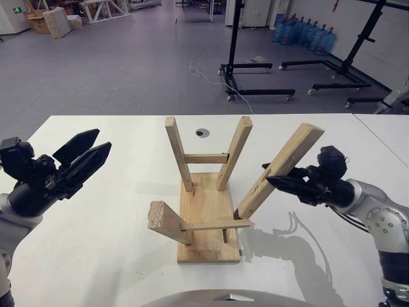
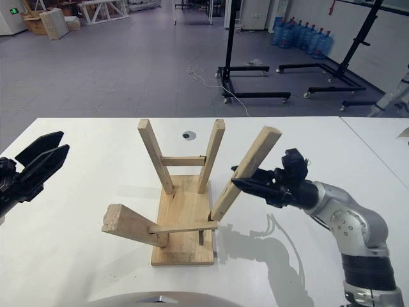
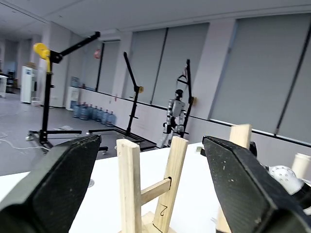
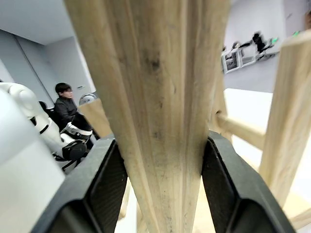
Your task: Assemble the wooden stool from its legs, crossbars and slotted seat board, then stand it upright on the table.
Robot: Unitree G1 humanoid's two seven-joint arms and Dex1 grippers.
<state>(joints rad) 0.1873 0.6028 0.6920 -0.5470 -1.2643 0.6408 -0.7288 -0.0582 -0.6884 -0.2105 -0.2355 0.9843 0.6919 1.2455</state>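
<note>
**Hands at the stool: right hand [image 1: 271, 174] clamped on the leaning leg [image 1: 297, 150], left hand [image 1: 101, 142] spread and empty**

Biggest thing in front of me is the white desk [image 1: 108, 256], and the stool sits upside down near its middle. The seat board [image 1: 208, 204] lies flat on the desk, its long side running away from the robot.

At the board's right edge the leaning leg rises and tilts well out toward the robot's right. The right hand's two fingers press on opposite faces of it about midway up. The right wrist view has both black pads tight against the wood. Whether the leg's foot sits in a slot, I can't tell.

At the far end, the left far leg [image 1: 179, 153] and right far leg [image 1: 234, 153] stand on the board, splaying apart toward their tops. The near leg [image 1: 167, 220] slants toward the robot's left, its thick end hanging past the board's left edge.

The left hand hovers above the desk on the robot's left, well apart from the stool. Its fingers are parted, point toward the stool, and have nothing between them.

The far crossbar [image 1: 204, 158] joins the two far legs about halfway up. The near crossbar [image 1: 214, 225] runs from the near leg across to the foot of the leaning leg.

Smallest of all, a round grommet [image 1: 202, 133] is set in the desk beyond the far legs.
</note>
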